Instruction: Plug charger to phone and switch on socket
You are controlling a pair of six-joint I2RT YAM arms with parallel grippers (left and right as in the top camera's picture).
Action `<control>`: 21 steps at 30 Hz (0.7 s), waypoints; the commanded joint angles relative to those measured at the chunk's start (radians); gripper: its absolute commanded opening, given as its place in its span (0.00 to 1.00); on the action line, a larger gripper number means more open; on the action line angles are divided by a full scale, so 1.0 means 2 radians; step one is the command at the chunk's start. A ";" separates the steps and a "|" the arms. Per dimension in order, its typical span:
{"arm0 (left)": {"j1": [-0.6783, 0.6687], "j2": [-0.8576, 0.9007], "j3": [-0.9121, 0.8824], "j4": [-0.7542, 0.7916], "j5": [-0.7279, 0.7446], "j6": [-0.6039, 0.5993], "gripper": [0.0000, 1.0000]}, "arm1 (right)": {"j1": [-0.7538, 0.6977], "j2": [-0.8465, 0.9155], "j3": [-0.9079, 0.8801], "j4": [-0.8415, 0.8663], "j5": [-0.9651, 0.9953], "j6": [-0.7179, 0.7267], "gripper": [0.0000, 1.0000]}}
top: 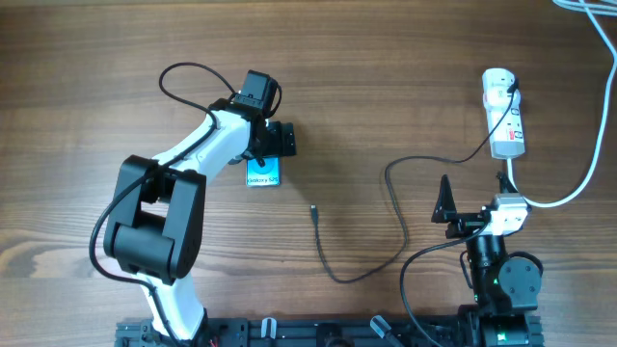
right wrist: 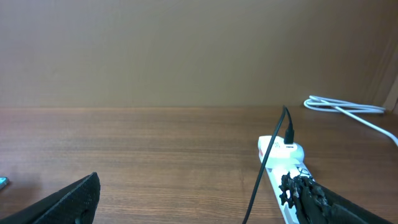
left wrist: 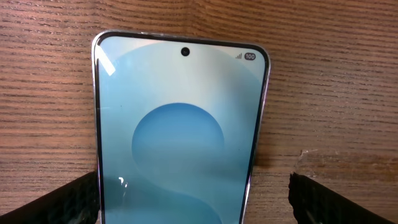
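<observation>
The phone (top: 262,174) lies flat on the wooden table, its turquoise screen (left wrist: 180,143) lit. My left gripper (top: 268,149) stands open over it, one finger on each side. The left finger (left wrist: 68,202) is close against the phone's edge and the right finger (left wrist: 336,199) is well apart from it. The charger (top: 390,207) runs from the socket (top: 503,114) in a loop, its plug tip (top: 313,209) lying free mid-table. My right gripper (top: 475,193) is open and empty just short of the socket (right wrist: 280,152), the charger (right wrist: 261,174) lying on the table beyond its fingers.
A thick white cord (top: 588,178) curves from the socket round the right side of the table; it also shows in the right wrist view as the white cord (right wrist: 348,111). The left arm's black cable (top: 183,77) arcs above its wrist.
</observation>
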 commanded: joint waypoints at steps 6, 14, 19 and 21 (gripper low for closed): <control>-0.003 0.045 -0.027 0.008 0.013 0.008 0.99 | 0.002 -0.005 -0.001 0.002 -0.005 -0.005 1.00; -0.003 0.045 -0.027 -0.012 0.008 0.008 0.72 | 0.002 -0.005 -0.001 0.002 -0.005 -0.005 1.00; -0.003 0.045 -0.027 -0.013 0.006 0.009 0.86 | 0.002 -0.005 -0.001 0.002 -0.005 -0.005 1.00; -0.003 0.045 -0.027 -0.014 0.006 0.009 1.00 | 0.002 -0.005 -0.001 0.002 -0.005 -0.005 1.00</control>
